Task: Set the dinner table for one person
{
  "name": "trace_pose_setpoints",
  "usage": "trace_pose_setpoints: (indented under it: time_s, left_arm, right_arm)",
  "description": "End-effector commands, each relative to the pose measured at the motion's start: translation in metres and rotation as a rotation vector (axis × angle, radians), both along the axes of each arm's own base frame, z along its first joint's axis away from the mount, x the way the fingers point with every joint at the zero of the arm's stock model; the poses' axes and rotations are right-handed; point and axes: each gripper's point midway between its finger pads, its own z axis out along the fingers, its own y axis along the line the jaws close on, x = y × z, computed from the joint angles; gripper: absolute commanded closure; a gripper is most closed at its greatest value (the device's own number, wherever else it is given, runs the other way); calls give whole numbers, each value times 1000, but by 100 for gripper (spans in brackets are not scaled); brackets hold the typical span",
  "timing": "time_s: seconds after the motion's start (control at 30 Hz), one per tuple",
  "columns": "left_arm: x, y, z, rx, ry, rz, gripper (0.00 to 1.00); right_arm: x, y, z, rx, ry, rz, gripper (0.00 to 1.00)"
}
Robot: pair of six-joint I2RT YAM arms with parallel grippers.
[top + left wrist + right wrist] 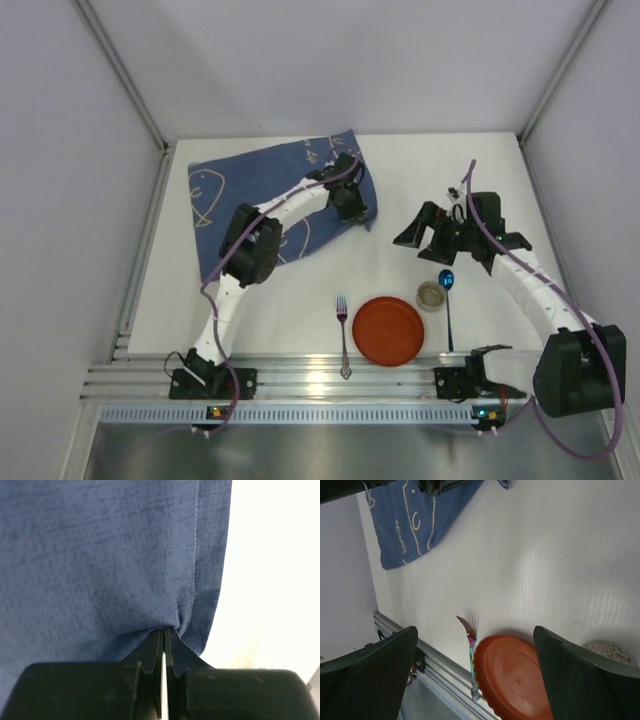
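Observation:
The white dinner table (420, 180) holds a red plate (390, 331) near the front rail, an iridescent fork (343, 335) just left of it, a blue spoon (447, 300) right of it, and a small speckled cup (432, 295) between plate and spoon. A blue cloth with white line drawings (255, 190) lies at the back left. My left gripper (352, 205) is shut on the cloth's right edge (190, 580). My right gripper (425, 232) is open and empty above the table, behind the cup. The plate (517, 677) and fork (471, 655) show in the right wrist view.
A ribbed aluminium rail (330, 385) runs along the table's near edge. Grey walls close in the left, back and right sides. The cup's rim (612, 652) peeks beside my right finger.

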Motion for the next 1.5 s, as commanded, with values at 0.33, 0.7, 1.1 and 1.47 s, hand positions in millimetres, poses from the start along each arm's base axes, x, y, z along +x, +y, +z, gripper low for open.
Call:
trace_pose_setpoints:
  time_s: [0.33, 0.7, 1.1, 1.47]
  left_arm:
    - [-75, -114, 17, -98, -8, -304, 100]
    - [-165, -143, 38, -181, 32, -530, 100]
    - [-142, -130, 125, -175, -153, -404, 2]
    - [-167, -11, 125, 132, -209, -272, 3]
  right_arm:
    - [-25, -33, -7, -75, 16, -71, 0]
    - [-29, -37, -9, -88, 25, -76, 0]
    - [-26, -35, -9, -80, 38, -79, 0]
    - [-6, -31, -23, -66, 121, -78, 0]
